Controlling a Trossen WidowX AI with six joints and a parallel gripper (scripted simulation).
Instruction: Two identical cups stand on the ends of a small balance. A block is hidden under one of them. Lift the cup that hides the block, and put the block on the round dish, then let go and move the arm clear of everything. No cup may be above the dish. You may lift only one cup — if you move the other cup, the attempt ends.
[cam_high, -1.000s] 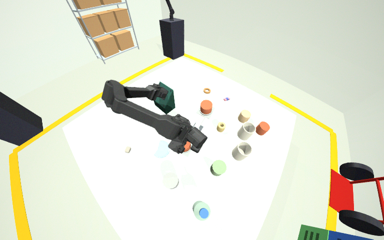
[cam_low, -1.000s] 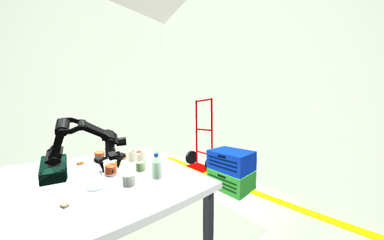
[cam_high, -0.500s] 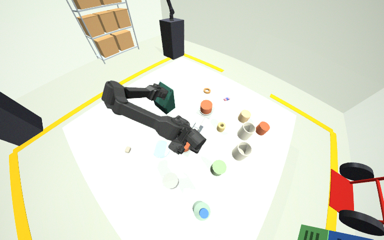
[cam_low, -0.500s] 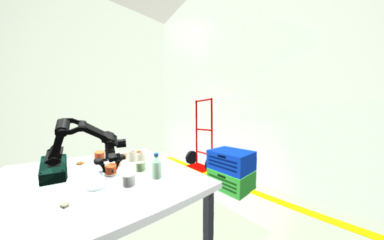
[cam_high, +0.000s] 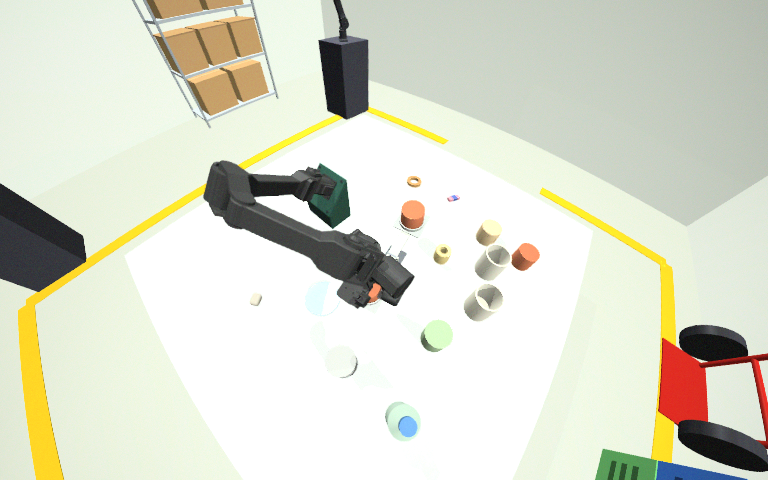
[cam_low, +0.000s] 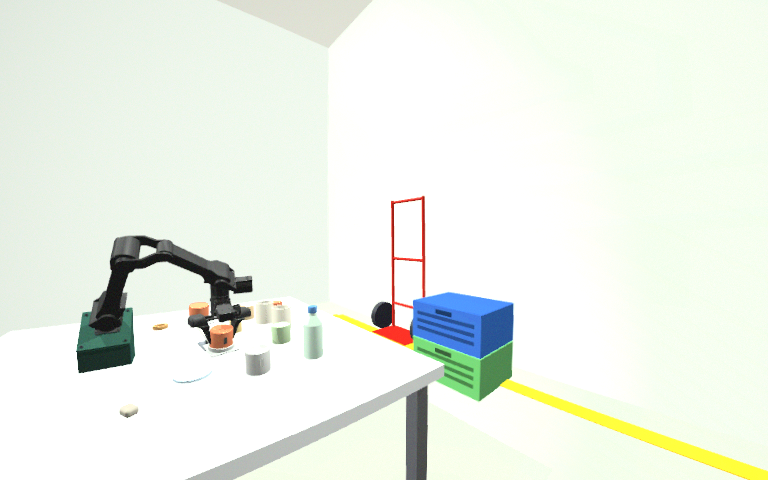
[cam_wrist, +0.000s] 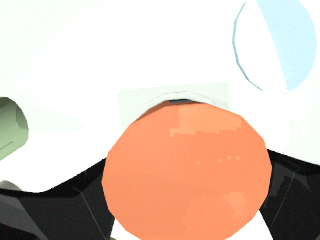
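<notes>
My gripper (cam_high: 372, 294) (cam_low: 220, 339) (cam_wrist: 179, 150) points down and is shut on the near orange cup (cam_high: 374, 290) (cam_low: 222, 332) (cam_wrist: 187, 165), one finger on each side of it. This cup is upside down, at the near end pan of the balance (cam_low: 220, 350); I see no clear gap below it. The other balance cup (cam_high: 412, 213) (cam_low: 198, 309), also orange, stands on the far end, away from my gripper. The round dish (cam_high: 321, 298) (cam_low: 192, 376) (cam_wrist: 299, 40), pale blue, lies close beside the held cup with nothing on it. No block is visible.
A green cup (cam_high: 437, 335) (cam_low: 280, 332) (cam_wrist: 10, 127), a grey-white cup (cam_high: 340, 362) (cam_low: 257, 361) and a bottle (cam_high: 403, 421) (cam_low: 313, 336) stand nearby. A yellow ring-topped piece (cam_high: 442, 254), two tall whitish cups, a tan cup (cam_high: 488, 232) and another orange cup (cam_high: 525, 256) stand beyond. A small stone (cam_high: 256, 299) (cam_low: 129, 410) lies past the dish.
</notes>
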